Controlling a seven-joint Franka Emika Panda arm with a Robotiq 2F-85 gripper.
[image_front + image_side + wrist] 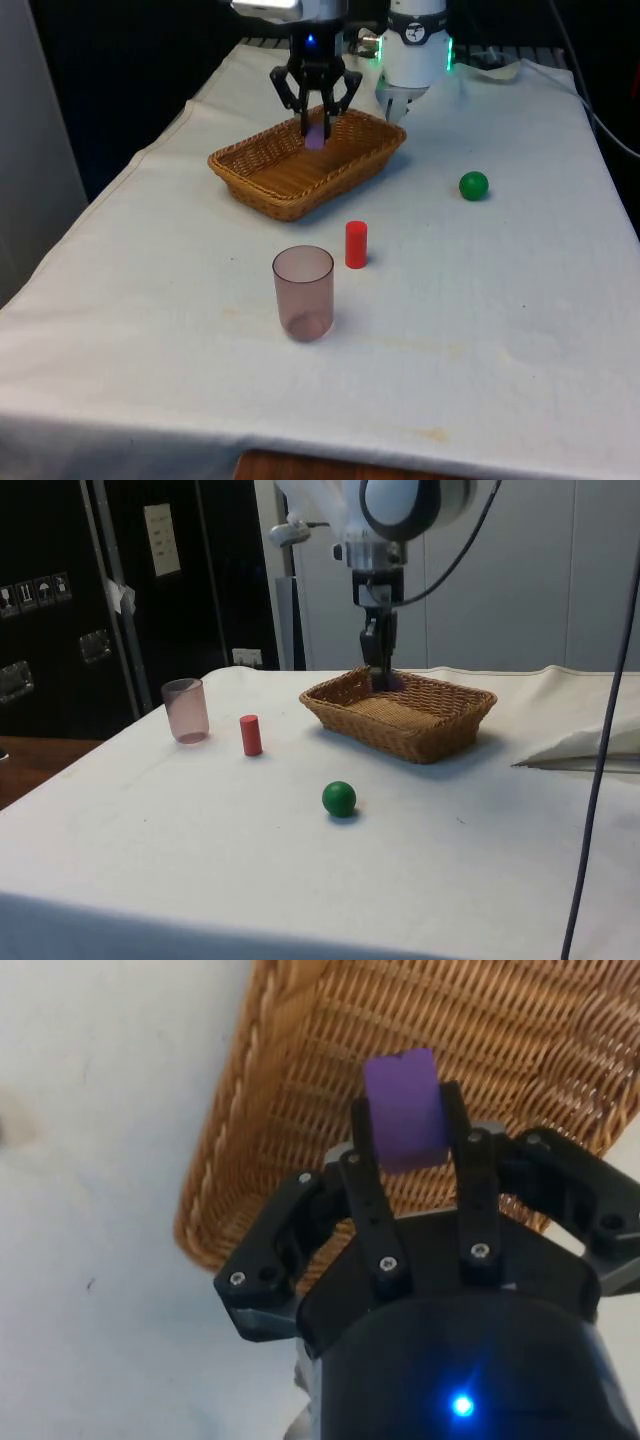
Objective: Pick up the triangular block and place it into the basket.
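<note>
The claw is pinching the purple triangular block just above the wicker basket, near its far end; releasing there is risking a bounce over the rim.

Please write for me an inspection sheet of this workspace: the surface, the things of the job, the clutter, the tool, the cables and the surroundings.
Surface: table under a white cloth, with faint stains near the front edge.
Job's things: purple block held over the wicker basket, not yet released; the basket holds nothing else seen.
Clutter: translucent cup, upright; red cylinder, upright beside it; green ball, apart on the cloth.
Tool: tool shut on the purple block, above the basket's far end.
Cables: dark cable hanging at the side view's right.
Surroundings: black curtains behind; dark cabinets at the side.
</note>
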